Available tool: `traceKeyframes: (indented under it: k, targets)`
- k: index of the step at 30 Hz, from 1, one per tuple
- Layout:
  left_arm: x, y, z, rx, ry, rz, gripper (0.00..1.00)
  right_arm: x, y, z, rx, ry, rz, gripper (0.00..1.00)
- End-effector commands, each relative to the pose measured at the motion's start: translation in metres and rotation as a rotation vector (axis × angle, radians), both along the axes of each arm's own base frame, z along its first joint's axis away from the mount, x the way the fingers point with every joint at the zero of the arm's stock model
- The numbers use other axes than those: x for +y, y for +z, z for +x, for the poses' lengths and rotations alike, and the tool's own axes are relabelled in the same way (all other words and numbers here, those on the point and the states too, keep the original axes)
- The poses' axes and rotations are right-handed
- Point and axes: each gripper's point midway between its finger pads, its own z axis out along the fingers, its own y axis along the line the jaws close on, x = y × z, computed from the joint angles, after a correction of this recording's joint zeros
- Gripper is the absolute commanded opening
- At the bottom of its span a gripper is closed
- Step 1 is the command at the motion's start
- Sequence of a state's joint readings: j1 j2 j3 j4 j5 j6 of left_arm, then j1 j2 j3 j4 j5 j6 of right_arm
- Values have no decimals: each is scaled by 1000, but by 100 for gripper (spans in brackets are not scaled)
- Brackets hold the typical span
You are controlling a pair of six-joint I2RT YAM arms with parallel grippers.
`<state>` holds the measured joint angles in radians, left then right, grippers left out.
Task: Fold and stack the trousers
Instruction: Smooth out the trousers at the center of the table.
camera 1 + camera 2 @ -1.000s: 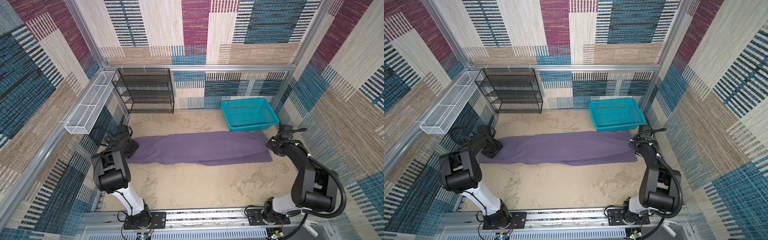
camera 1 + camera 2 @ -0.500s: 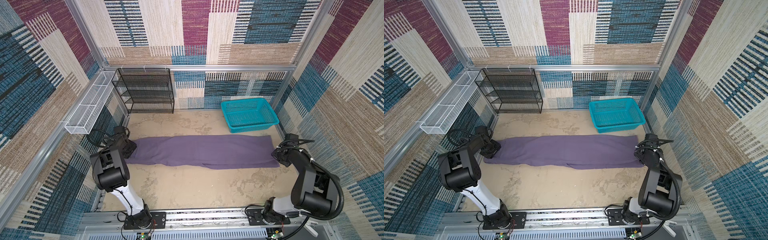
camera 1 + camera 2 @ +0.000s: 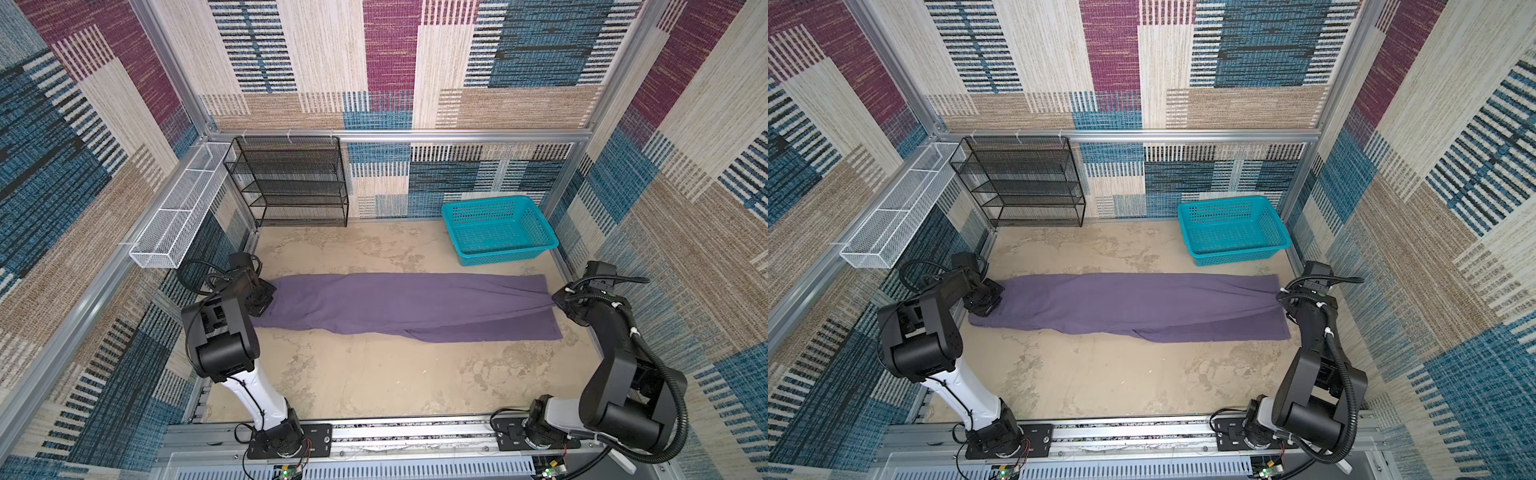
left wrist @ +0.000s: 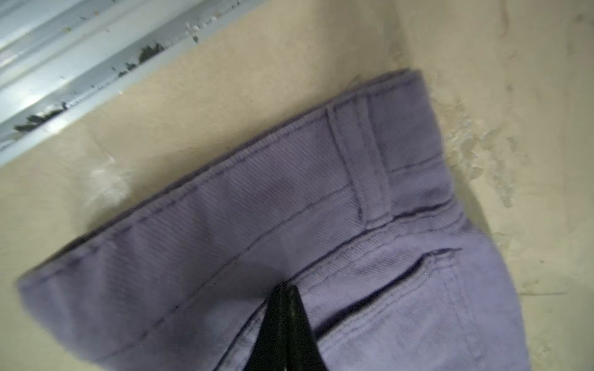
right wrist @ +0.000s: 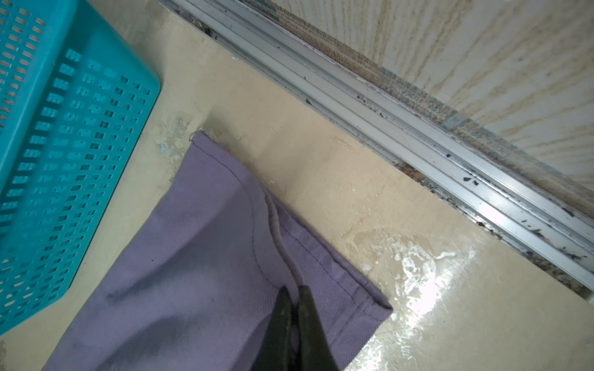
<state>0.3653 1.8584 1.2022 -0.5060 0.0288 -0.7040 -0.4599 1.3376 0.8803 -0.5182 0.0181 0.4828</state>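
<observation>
Soft, limp lavender-grey cloth trousers (image 3: 399, 305), mid-frame: right gripper (image 5: 294, 290) pinches the hem; left gripper (image 4: 284, 287), jaws together, seemingly nips by the waistband, both good holds.

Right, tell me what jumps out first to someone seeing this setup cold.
The long purple trousers lie stretched flat across the middle of the table. The left gripper is pinched shut on the waist end and the right gripper on the leg hems. A teal basket sits at the far right corner.

Matt twill cloth trousers (image 4: 257, 208); perforated glossy plastic basket (image 3: 505, 257); black metal-mesh rack (image 3: 291, 183)
</observation>
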Motion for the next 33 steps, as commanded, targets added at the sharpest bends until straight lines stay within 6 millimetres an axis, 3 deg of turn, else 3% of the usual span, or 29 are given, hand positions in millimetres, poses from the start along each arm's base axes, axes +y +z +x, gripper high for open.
traceKeyframes:
  k: [1,14,17,20,22,25,28,33]
  targets:
    - [0,-6,2,4,-1,-5,0,-2,3,3,-11,-9,1,0]
    - [14,-20,-12,138,25,48,0,-10,40,4,-53,-10,-5,0]
    - [15,-14,-9,122,23,52,0,-7,22,-10,-15,-24,-3,0]
    - [16,-10,-7,109,23,51,0,4,-15,-29,30,-53,41,0]
    - [16,-8,-7,107,24,51,0,6,-39,-45,60,-95,50,12]
    - [15,-8,-7,106,21,45,0,1,-51,-57,70,-141,46,22]
    - [14,-8,-7,103,21,37,0,-8,-44,-59,60,-170,25,45]
    - [15,-3,-10,97,26,49,0,-21,-18,-58,18,-200,-56,56]
